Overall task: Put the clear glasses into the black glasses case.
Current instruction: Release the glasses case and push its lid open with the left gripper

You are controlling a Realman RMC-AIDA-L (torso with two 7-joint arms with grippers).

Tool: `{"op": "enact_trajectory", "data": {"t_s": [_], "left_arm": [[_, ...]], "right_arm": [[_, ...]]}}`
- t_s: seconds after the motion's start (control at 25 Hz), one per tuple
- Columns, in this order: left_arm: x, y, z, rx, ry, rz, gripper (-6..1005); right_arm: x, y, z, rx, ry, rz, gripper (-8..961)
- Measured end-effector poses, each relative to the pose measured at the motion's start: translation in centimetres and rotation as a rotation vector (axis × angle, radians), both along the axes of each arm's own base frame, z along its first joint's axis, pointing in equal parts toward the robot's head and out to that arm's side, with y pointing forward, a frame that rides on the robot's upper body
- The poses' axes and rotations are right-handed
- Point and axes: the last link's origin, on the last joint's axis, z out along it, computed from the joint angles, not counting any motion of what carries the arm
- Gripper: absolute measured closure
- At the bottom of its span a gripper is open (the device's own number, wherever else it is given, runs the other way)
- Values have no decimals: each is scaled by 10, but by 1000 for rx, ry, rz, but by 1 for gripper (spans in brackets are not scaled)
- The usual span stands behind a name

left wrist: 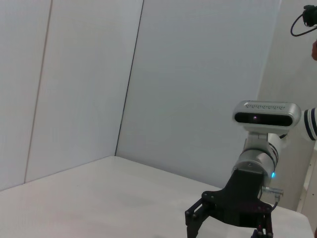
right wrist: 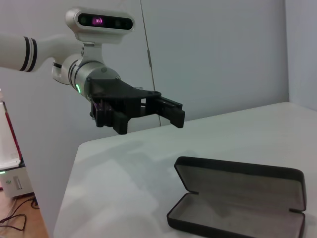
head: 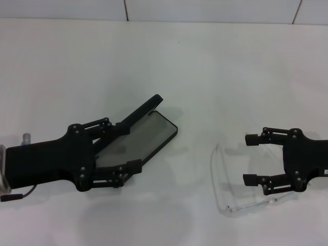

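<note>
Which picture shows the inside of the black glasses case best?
The right wrist view: the black glasses case lies open, its grey lining and raised lid in full sight. The head view shows it too, but the left gripper hangs over part of it. The left wrist view misses it.

left hand [head: 129, 147] spread wide; right hand [head: 249, 159] likewise

Case: the black glasses case [right wrist: 237, 201] lies open on the white table [right wrist: 119, 188] — lid raised, grey lining showing in both halves.
Left gripper: the left gripper [right wrist: 166, 111] hangs above the table, beyond the case and apart from it — its black fingers [right wrist: 171, 103] are spread wide apart.
Arm: a white arm carries a grey camera bar [right wrist: 100, 21] above the wrist.
Backdrop: pale wall panels [right wrist: 213, 54].
</note>
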Motion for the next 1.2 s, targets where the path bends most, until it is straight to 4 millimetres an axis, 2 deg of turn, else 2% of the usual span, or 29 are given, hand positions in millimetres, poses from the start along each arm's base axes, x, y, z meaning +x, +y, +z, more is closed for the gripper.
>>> {"op": "enact_trajectory", "data": {"t_s": [0.44, 0.64, 0.8, 0.92, 1.16, 1.2], "left_arm": [[0, 0, 0, 2, -5, 2, 142], [8, 6, 9, 4, -64, 44, 149], [33, 22, 37, -41, -83, 118, 155], [57, 32, 53, -74, 0, 160, 160], [91, 68, 57, -143, 274, 444, 189], [93, 72, 54, -132, 366, 483, 193]], "right_arm": [[1, -3, -2, -3, 3, -8, 80], [3, -4, -5, -12, 12, -22, 80], [3, -4, -7, -23, 18, -33, 80], [1, -4, -8, -27, 23, -31, 80], [-2, -3, -8, -22, 43, -31, 80], [-2, -3, -7, -21, 45, -32, 80]]}}
